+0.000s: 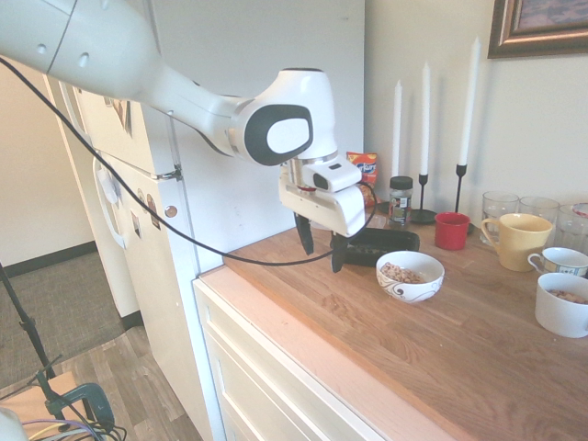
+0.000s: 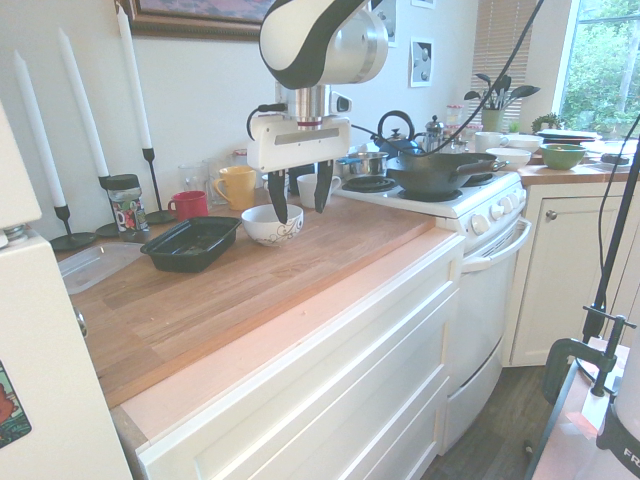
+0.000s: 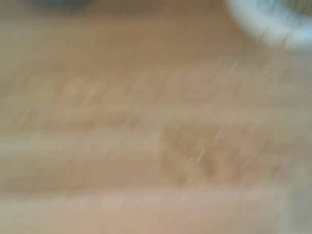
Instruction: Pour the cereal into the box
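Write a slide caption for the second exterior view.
Open gripper hangs above the countertop by the cereal bowl; black box waits beside.

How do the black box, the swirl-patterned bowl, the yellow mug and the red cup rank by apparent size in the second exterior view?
1. The black box, clearly widest.
2. The swirl-patterned bowl.
3. The yellow mug; it stands farther back, so its rank against the bowl is unsure.
4. The red cup, smallest.
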`<state>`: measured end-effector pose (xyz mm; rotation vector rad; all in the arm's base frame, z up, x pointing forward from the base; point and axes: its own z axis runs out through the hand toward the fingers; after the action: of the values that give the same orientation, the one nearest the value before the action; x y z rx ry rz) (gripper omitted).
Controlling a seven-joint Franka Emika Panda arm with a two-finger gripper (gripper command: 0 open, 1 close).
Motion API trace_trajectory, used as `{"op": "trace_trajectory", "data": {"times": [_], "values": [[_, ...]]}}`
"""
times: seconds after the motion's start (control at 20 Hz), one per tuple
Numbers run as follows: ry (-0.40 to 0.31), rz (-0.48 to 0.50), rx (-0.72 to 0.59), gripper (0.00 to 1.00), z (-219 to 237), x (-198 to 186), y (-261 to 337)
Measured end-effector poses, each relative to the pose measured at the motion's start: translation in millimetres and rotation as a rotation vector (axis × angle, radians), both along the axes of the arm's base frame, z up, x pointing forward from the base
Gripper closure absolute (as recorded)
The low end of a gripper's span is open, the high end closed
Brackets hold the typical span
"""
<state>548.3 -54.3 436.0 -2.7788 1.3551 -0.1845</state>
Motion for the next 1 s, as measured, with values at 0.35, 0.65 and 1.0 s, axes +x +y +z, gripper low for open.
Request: {"op": "trace_trajectory", "data": {"times": [0.35,0.65,1.0], "values": [[0.007,-0.090,0.036,0.00,-5,89,-68],[0.040,-0.104,0.037,0.00,-34,145,-119],[0.076,-0.104,-0.009,0.00,-68,189,-151]]}}
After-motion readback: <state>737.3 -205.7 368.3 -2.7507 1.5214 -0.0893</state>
